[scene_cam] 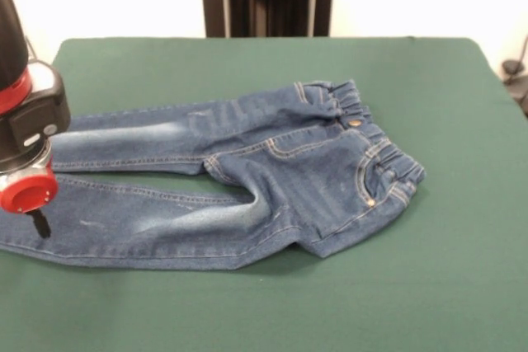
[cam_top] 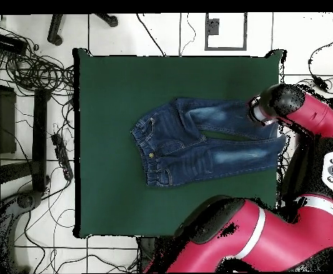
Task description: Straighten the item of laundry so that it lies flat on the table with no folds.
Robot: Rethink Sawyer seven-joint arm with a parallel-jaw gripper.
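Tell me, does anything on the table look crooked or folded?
Yes. The jeans are nearly flat, but a crease bunches at the crotch where the legs meet, and the waistband end is twisted. The gripper is over a leg end.

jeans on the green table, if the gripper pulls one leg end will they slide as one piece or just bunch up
The jeans are probably floppy: a soft fold already shows at the crotch, so pushing would likely bunch them. Pulling a leg end should stretch that leg before the waistband follows. The felt-like table likely grips denim, so sliding may drag.
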